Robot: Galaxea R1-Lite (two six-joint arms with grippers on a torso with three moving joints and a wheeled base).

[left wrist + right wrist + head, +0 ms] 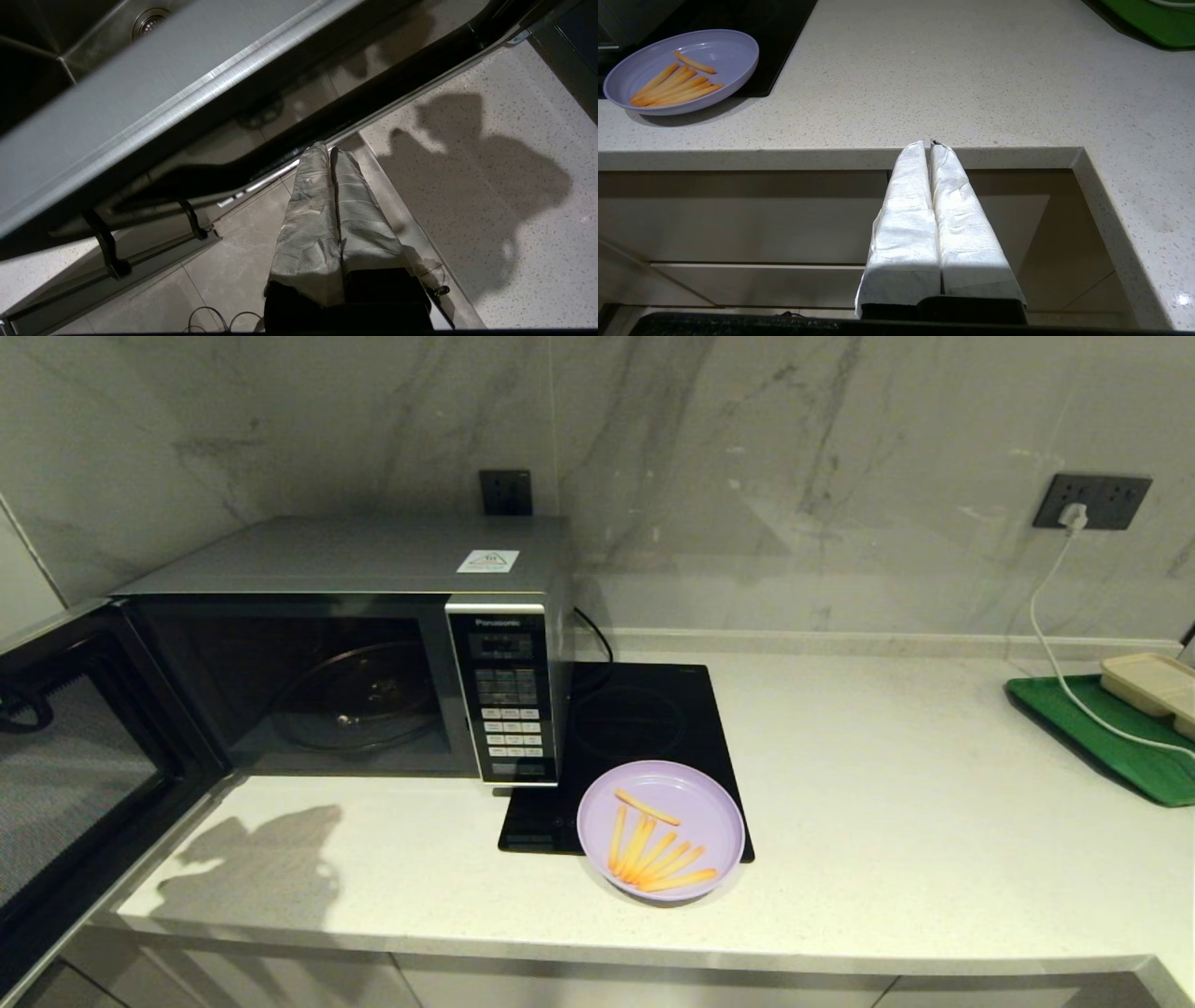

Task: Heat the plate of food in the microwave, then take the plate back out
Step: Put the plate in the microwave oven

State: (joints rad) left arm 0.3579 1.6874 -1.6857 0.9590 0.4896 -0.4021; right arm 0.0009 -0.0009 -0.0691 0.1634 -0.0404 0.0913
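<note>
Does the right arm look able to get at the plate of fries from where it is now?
Probably yes. The plate sits near the counter's front edge, partly on the black hob, with bare counter between it and the right tool, which is shut, below the edge. It would need to rise and open first.

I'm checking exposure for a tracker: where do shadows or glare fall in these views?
Head view: an arm-shaped shadow lies on the counter before the open microwave. Left wrist view: the same shadow beside the shut left gripper; sheen on the door's metal edge. Right wrist view: right gripper brightly lit, plate of food evenly lit.
</note>
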